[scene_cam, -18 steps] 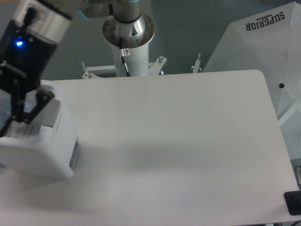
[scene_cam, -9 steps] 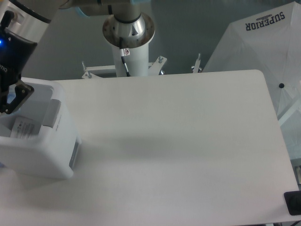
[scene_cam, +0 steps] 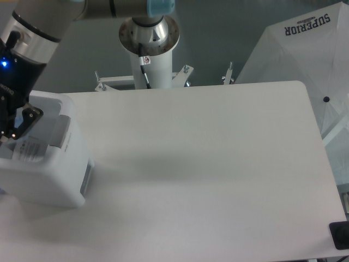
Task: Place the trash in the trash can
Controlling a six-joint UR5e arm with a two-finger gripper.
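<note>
Fingers: one dark fingertip (scene_cam: 30, 115) shows over the bin's mouth; its partner runs off the left edge, so I cannot tell from my screen whether the jaws are spread or closed, or whether they hold anything.
Gripper: black body (scene_cam: 12, 128) with a blue light lit on it, hanging at the far left just above the trash can's opening, partly cut by the frame.
Trash: inside the can I see a pale item with a printed label (scene_cam: 30, 148), lying below the fingertip; it may be the bottle's label, but it is too small and washed out for me to say. I cannot pick out the wrapper with the green stripe.
Trash can: white boxy bin (scene_cam: 52, 177) with rounded corners, standing upright on the table's left side; grey panel (scene_cam: 59, 131) at its rim, another grey strip down its right wall.
Arm: silver and black wrist segment (scene_cam: 32, 30) slants down from the top left toward the bin.
Table: white top (scene_cam: 207, 164), bare across the middle and right.
Robot base: white column (scene_cam: 150, 60) with a metal collar behind the table's far edge.
Right side: white fabric panel (scene_cam: 305, 49) printed SUPERIOR, beside the table's right corner.
Bottom right: small black object (scene_cam: 340, 234) at the table's edge, cut off.
</note>
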